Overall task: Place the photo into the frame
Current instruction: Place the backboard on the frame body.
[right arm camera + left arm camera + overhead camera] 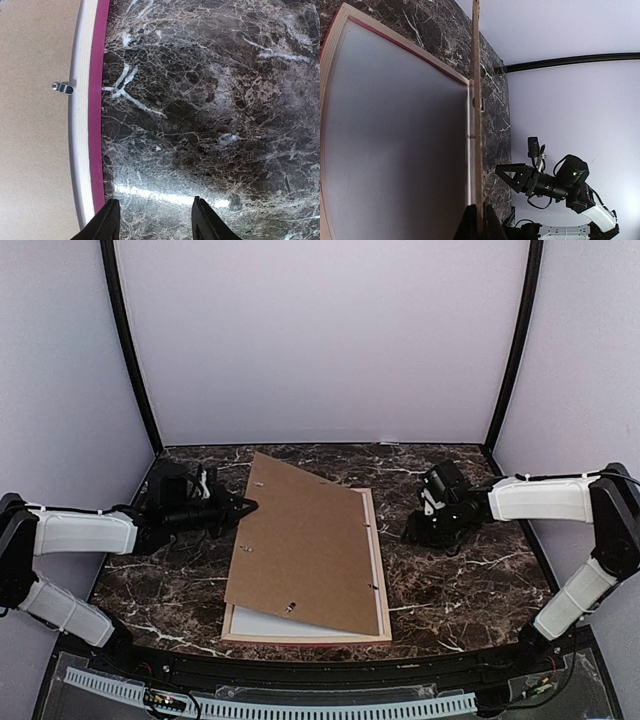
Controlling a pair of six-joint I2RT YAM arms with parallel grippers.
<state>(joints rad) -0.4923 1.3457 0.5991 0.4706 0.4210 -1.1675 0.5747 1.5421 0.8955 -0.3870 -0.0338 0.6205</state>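
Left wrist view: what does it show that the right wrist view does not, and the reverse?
Only the left wrist view shows the left gripper shut on the edge of the backing board and the pale sheet inside the frame. Only the right wrist view shows the board's broad brown face, with a metal clip on it. Both show the board, the frame, the marble table and the open right gripper.

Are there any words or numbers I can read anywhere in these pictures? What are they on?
None can be read.
The brown board: no words, only small metal clips.
The frame: plain wood, no label.
The table: only marble veins.
The black box at the near edge: it may carry marks, but they are too small to read.
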